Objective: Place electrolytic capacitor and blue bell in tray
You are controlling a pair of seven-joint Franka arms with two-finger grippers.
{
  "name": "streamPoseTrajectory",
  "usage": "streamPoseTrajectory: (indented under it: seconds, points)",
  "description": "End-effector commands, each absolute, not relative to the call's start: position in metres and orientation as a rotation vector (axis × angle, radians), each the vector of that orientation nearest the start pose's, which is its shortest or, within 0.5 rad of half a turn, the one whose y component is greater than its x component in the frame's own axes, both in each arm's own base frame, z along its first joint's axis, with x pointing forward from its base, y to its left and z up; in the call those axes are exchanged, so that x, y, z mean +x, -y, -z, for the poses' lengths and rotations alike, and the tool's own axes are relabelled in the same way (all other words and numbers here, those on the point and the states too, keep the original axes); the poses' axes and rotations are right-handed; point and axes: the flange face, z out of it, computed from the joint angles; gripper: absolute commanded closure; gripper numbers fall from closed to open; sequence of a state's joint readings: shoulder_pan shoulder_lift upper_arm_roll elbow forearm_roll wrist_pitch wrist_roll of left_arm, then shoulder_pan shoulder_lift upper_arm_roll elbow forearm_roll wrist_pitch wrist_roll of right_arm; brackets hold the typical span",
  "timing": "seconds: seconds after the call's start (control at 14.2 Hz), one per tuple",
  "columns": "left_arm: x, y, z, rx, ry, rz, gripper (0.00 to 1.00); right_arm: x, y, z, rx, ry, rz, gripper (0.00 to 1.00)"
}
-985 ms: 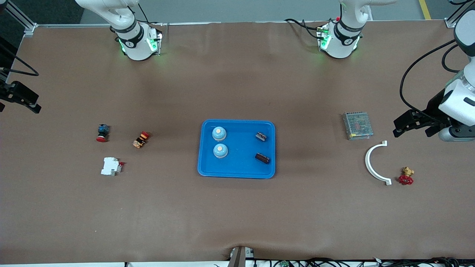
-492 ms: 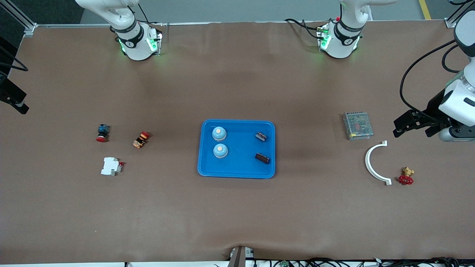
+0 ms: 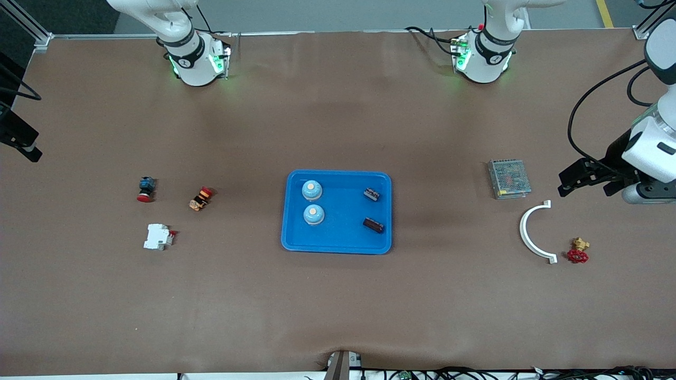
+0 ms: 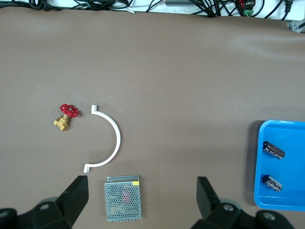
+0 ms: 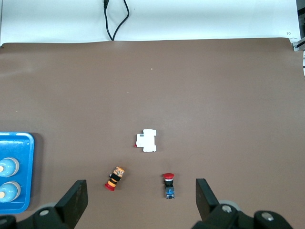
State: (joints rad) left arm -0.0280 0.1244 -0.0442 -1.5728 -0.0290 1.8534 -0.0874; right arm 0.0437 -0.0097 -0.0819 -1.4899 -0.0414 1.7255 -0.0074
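The blue tray [image 3: 343, 211] lies mid-table. In it sit two blue bells [image 3: 312, 190] [image 3: 313, 214] toward the right arm's end and two dark electrolytic capacitors [image 3: 372, 194] [image 3: 373, 225] toward the left arm's end. My left gripper [image 3: 589, 186] hangs open and empty at the left arm's end, over the bare table beside the mesh box. Its wrist view shows the left gripper [image 4: 143, 195], the tray [image 4: 290, 164] and both capacitors [image 4: 273, 150]. My right gripper [image 3: 24, 148] hangs open and empty at the right arm's end. Its wrist view shows the right gripper [image 5: 140, 195], the tray's rim [image 5: 28, 143] and the bells [image 5: 8, 167].
Toward the left arm's end lie a metal mesh box [image 3: 509, 179], a white curved piece [image 3: 531, 232] and a red-handled brass valve [image 3: 578, 252]. Toward the right arm's end lie a white breaker [image 3: 158, 237], a red-and-blue push button [image 3: 145, 189] and an orange-and-black button [image 3: 200, 198].
The right gripper has drawn back toward its end of the table and now shows only partly. The left gripper has shifted very slightly. Everything in the tray stays put.
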Motion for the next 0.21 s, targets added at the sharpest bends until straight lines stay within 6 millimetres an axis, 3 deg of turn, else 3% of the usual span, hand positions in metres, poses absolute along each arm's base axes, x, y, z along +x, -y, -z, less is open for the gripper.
streamPoseTrajectory:
  seconds: [0.0,0.14]
  points:
    - [0.6164,0.0464,-0.5817,-3.164,0.051,0.250,0.00,0.5619,0.0257,-0.6883,-3.149,-0.055,0.395,0.00]
    - [0.6167,0.0463,-0.5800,-3.163,0.051,0.245,0.00,0.5617,0.0259,-0.6880,-3.152,-0.055,0.390,0.00]
